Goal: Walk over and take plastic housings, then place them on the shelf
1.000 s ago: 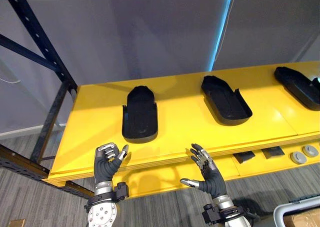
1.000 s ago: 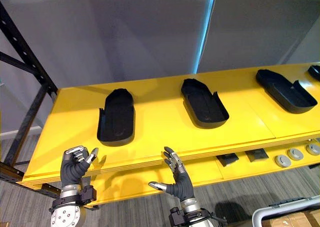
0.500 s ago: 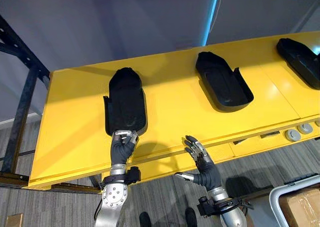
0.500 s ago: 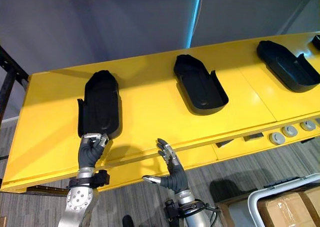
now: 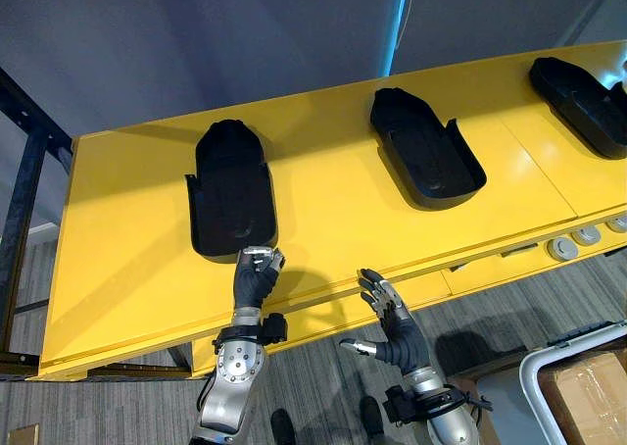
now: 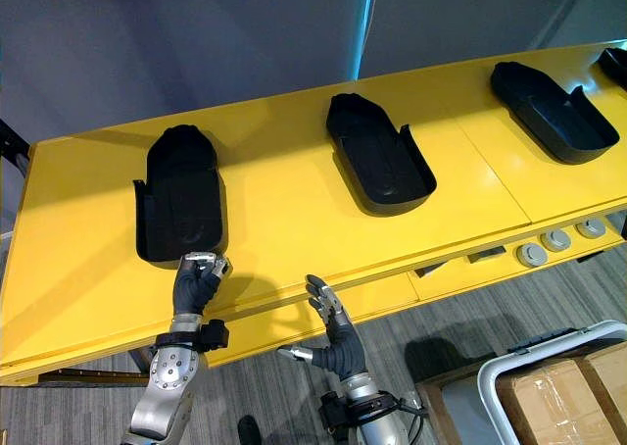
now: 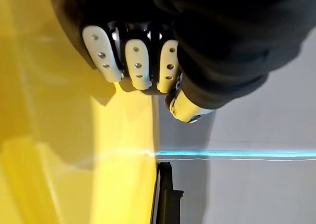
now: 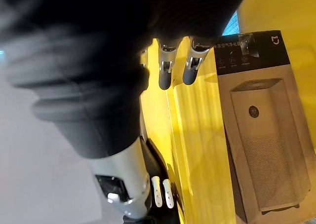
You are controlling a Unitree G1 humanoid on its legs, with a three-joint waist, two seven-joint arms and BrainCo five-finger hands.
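Left eye view: left hand (image 5: 255,276), fingers curled on nothing, sits just beside the near rim of the leftmost plastic housing (image 5: 231,202), at its 6 o'clock on the yellow shelf (image 5: 333,210). Right hand (image 5: 397,342) hangs spread at 4 o'clock. A shallow pinch could shove the housing away.

The only print showed in the right wrist view, on a cardboard box (image 8: 269,150). A dark band (image 8: 247,54) across one end of it carried a small square logo (image 8: 274,39) in a corner, a row of small icons and some fine lines of text, all too small to read. A small round mark (image 8: 253,111) stood on the printed drawing of a tall appliance. On the plastic housings (image 5: 231,205) and the yellow shelf (image 5: 333,200) no writing could be read.
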